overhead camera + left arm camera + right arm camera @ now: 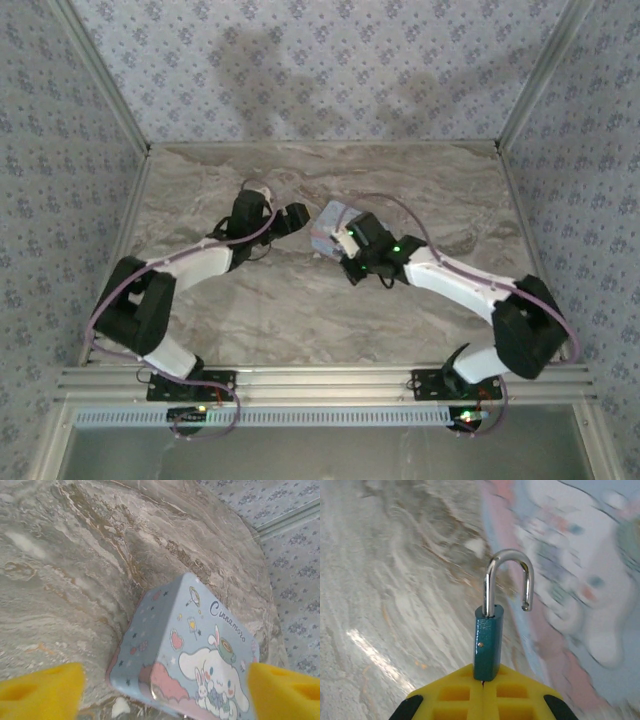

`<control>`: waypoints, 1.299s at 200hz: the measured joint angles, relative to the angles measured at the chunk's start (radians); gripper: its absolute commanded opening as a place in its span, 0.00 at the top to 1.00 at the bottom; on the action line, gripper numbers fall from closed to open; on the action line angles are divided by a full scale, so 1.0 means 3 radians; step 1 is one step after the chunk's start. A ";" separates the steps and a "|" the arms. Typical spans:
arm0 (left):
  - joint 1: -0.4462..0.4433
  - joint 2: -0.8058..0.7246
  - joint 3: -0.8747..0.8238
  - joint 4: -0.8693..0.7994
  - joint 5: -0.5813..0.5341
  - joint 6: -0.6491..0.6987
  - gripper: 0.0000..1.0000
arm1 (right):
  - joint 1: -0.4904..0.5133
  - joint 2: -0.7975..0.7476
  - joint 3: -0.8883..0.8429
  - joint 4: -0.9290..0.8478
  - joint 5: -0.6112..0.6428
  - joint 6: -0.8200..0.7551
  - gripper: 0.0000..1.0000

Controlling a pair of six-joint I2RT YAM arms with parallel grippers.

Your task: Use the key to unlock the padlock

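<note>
Padlock (487,642): teal body pinched at its base in the right end effector (484,690). Long axis points straight out from the fingers, and one shackle leg is free, so it is likely unlocked.
Left end effector (162,690): spread wide, empty, facing the tin (200,630).
Pale scrap (120,707): on the worktop (75,555) at the tin's corner; cannot tell if it is the key.
Writing: "Cinnamoro…" on the tin lid.

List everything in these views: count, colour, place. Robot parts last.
Padlock: one, teal body, silver shackle sprung open, upright in the right gripper.
Tin: one, pale blue with cartoon print, mid-table by both grippers.
Pale piece: one, whitish, on the table by the tin's edge; too small to identify.
Table: one, grey-brown marble pattern.
Walls: three, blue-grey flowered print, around the table.
Rail: one, silver, near edge, bearing the arm bases.
Left gripper: one, yellow tips, open, facing the tin.
Right gripper: one, yellow tips, shut on the padlock.
</note>
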 measured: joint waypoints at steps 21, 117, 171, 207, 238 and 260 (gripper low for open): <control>0.0000 -0.0286 -0.0178 -0.0145 -0.0153 0.0090 0.02 | -0.0277 -0.0422 -0.0301 -0.0025 0.0064 0.0384 1.00; 0.0019 -0.1040 -0.0366 -0.1087 -0.1110 0.0593 0.02 | -0.1724 -0.0123 -0.0619 -0.0122 -0.0183 0.1253 1.00; 0.0212 -0.1043 -0.0364 -0.1397 -0.1333 0.0765 0.02 | -0.1958 0.0346 -0.0470 0.0075 -0.0319 0.1292 0.73; 0.0478 -0.1043 -0.0275 -0.1541 -0.1373 0.0910 0.02 | -0.2090 0.0412 -0.0436 0.0060 -0.0343 0.1269 0.04; 0.0829 -0.1105 -0.0215 -0.1503 -0.1439 0.1181 0.02 | -0.2216 0.0346 -0.0238 -0.0071 -0.0181 0.1241 0.00; 0.0970 -0.1219 -0.0238 -0.1300 -0.1549 0.1563 0.02 | -0.2227 0.0189 -0.0060 -0.0093 0.0172 0.1235 0.00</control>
